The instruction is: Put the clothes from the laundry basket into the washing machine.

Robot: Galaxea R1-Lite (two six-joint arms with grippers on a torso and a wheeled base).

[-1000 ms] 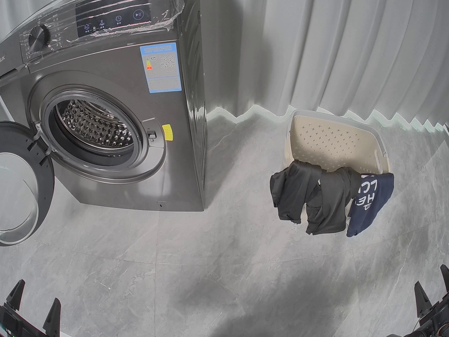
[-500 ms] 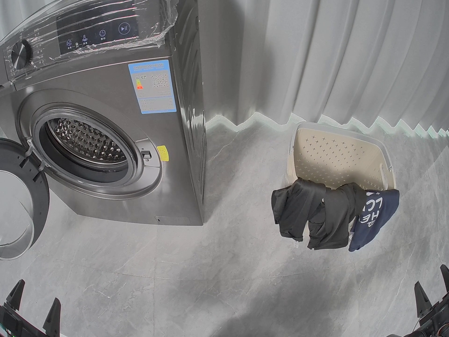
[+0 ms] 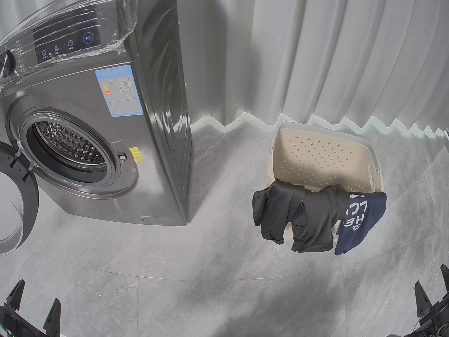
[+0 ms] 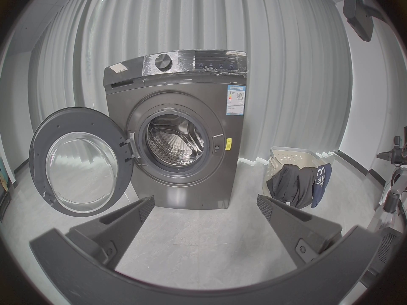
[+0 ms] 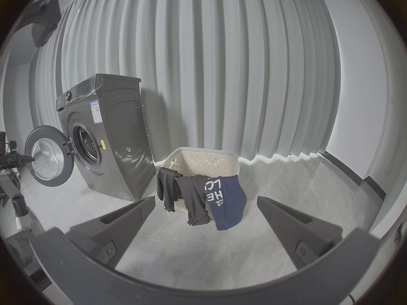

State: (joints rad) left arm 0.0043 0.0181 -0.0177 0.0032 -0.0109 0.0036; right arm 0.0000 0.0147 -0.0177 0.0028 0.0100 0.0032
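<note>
Head cam swung toward cream perforated plastic laundry basket (image 3: 322, 157); nothing itself moved. The left pincer (image 3: 35, 300) & right pincer (image 3: 431, 282) stayed low, spread, empty. Dark grey & navy clothes (image 3: 308, 216) draped over basket's near rim, well ahead of right pincer. Approach phase prob.; no grab yet.

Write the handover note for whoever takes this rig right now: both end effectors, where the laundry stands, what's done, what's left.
Left end effector: open, empty, facing the washing machine.
Right end effector: open, empty, facing the laundry basket.
Machine: door swung open, drum empty.
Basket: on the floor right of the machine, near the curtain. Draped over its near rim: a dark garment, a second dark garment, a navy T-shirt.
Done: nothing loaded.
Left: pick up all three pieces and put them in the drum.
</note>
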